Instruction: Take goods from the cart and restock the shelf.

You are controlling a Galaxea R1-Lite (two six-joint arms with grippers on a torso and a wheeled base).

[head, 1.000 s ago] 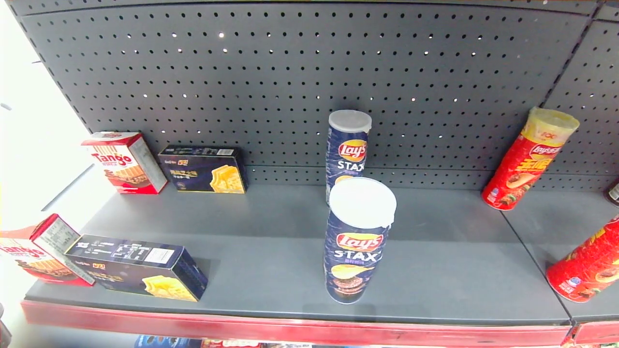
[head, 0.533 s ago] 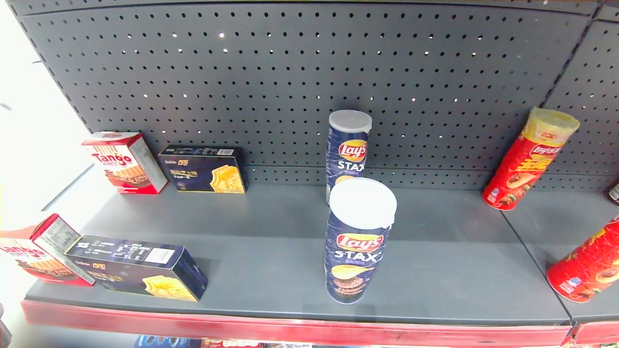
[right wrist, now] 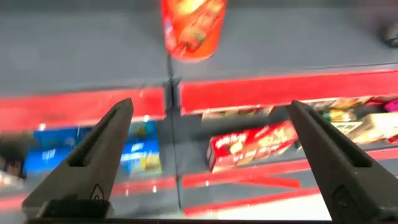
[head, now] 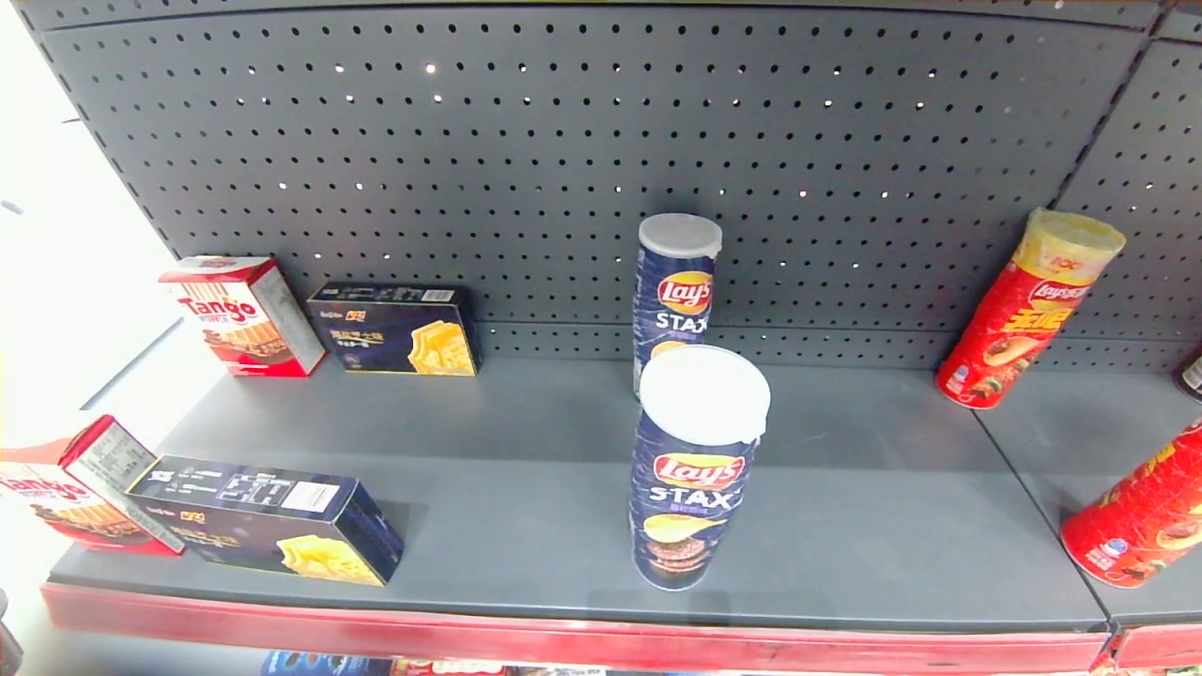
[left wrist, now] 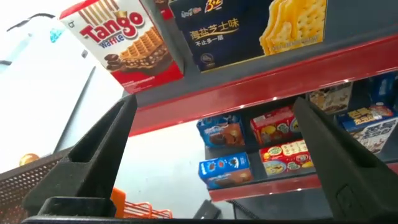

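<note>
The grey shelf [head: 526,488] with a red front edge carries two upright dark-blue chip cans, one in front [head: 695,469] and one behind [head: 674,282]. Two red wafer boxes [head: 242,314] [head: 66,488] and two navy cracker boxes [head: 399,329] [head: 268,530] sit at the left. Red chip cans [head: 1028,310] [head: 1141,516] lean at the right. My left gripper [left wrist: 217,137] is open, below and in front of the shelf edge, under a red wafer box [left wrist: 124,40] and a navy box [left wrist: 249,28]. My right gripper [right wrist: 211,149] is open, level with the red shelf edge [right wrist: 261,93], below a red can [right wrist: 193,28].
A perforated dark back panel [head: 601,141] rises behind the shelf. Lower shelves hold blue packs [left wrist: 224,171] and red boxes [right wrist: 252,146]. An orange cart basket [left wrist: 143,211] shows low in the left wrist view. Bare shelf lies between the boxes and cans.
</note>
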